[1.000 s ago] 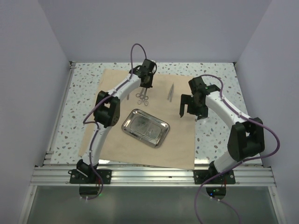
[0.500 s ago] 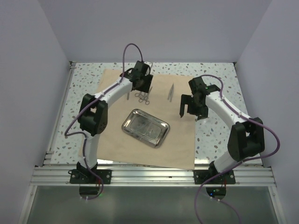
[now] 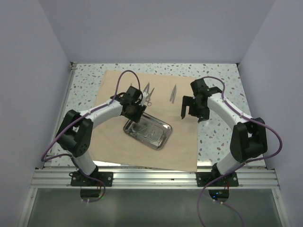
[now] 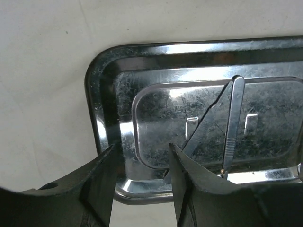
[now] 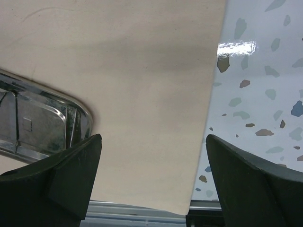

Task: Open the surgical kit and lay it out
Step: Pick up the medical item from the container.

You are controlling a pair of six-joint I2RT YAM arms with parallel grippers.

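**Top external view.** My left gripper (image 3: 134, 113) is hovering over the far-left end of the steel tray (image 3: 158, 138). The tray is resting on the tan wrap sheet (image 3: 118, 146). Ring-handled instruments (image 3: 148, 96) are lying on the sheet just beyond this gripper, and the tweezers (image 3: 173, 93) are lying farther off to its right. My right gripper (image 3: 191, 112) is hanging with its jaws spread wide above the right part of the sheet. It is sitting well apart from the tray and gripping nothing.

**Left wrist view.** My left fingers (image 4: 102, 189) are standing roughly half open, and nothing is sitting between them. The tray's rim is showing through the gap, directly below. A thin metal instrument (image 4: 233, 118) is lying inside the tray, ahead and to the right of the fingertips.

**Right wrist view.** My right jaws are gaping wide and empty. Bare sheet and the speckled table (image 5: 255, 94) are showing between them, and the tray's end is lying off to their left.
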